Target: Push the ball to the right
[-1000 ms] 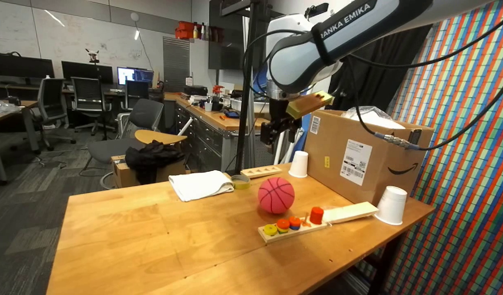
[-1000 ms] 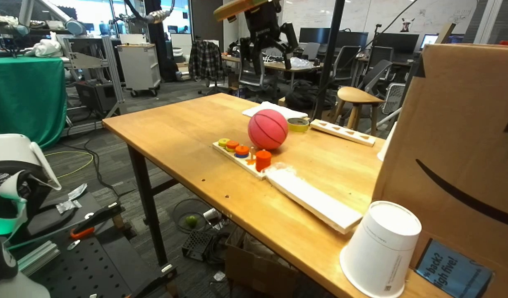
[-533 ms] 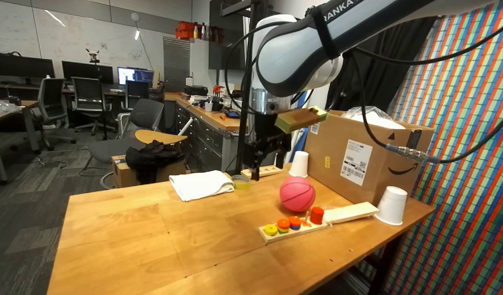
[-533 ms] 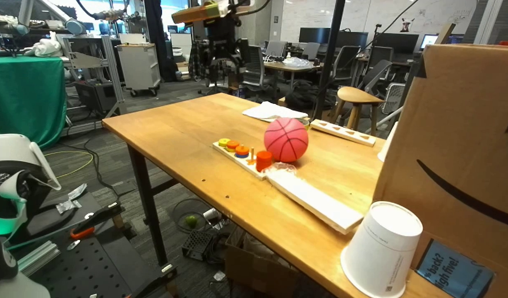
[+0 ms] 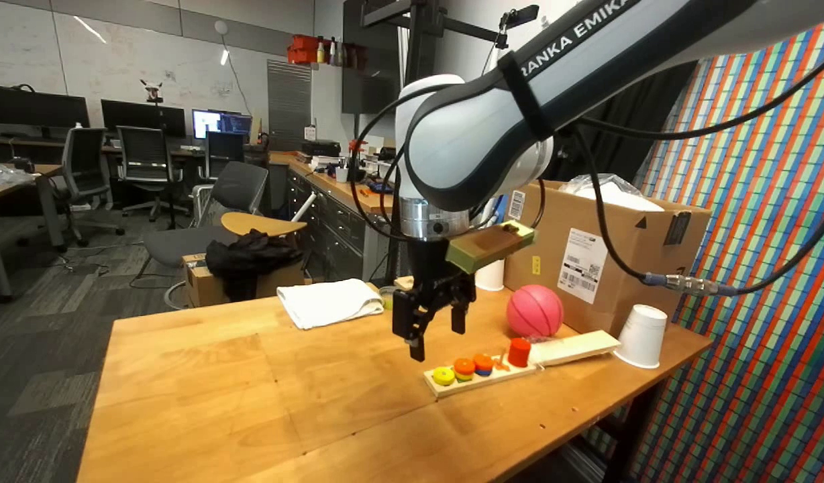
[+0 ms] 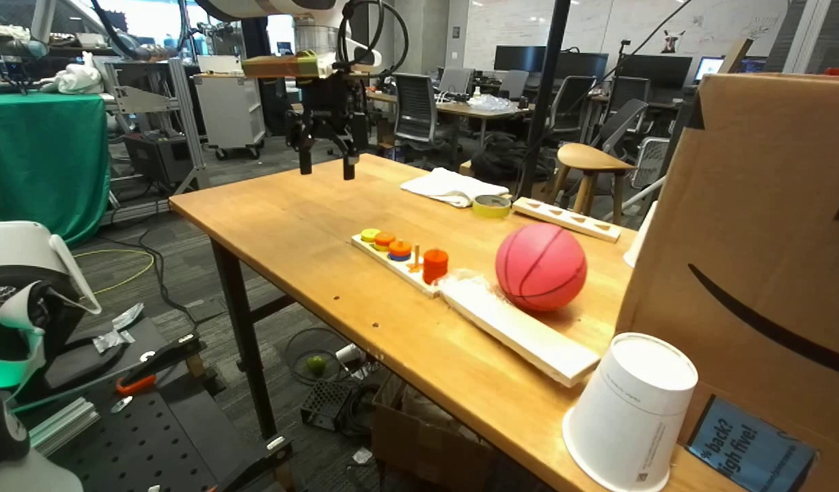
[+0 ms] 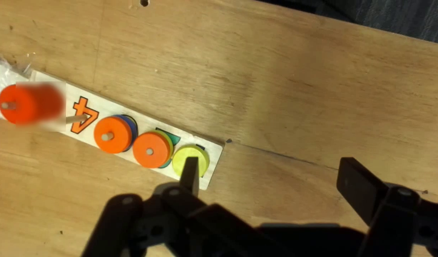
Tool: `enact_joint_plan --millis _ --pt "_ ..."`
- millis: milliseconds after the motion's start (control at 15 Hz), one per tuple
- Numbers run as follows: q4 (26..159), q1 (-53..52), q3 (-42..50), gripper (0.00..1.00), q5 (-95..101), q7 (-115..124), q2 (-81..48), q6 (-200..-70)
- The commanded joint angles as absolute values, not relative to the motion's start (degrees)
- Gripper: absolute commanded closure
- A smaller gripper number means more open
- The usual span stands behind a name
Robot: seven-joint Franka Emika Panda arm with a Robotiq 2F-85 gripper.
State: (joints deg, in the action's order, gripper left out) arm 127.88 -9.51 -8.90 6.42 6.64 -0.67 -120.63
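Nearest me, the gripper [image 5: 438, 341] hangs empty, fingers [image 7: 360, 189] spread wide. Past it, well apart, is the pink ball [image 5: 535, 312], near the cardboard box [image 5: 551, 235]; the push looks nearly done, so any last nudge should be low and gentle.

A robot arm [image 5: 462, 147], whiteboard [image 5: 133, 64], monitors [image 5: 33, 109] and drawered workbench [image 5: 338, 231] mark this as a lab.

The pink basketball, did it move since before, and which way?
Yes. In both exterior views, the pink basketball has moved to the right, closer to the Amazon cardboard box, which hasn't moved.
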Motion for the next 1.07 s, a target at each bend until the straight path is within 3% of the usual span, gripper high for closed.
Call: enact_joint_plan --millis 0,1000 --pt "127.05 -8.04 -7.56 0.00 6.42 7.44 -1.24 -119.89" --pt "125.26 -3.71 -3.05 0.00 5.75 9.31 -4.69 -120.37"
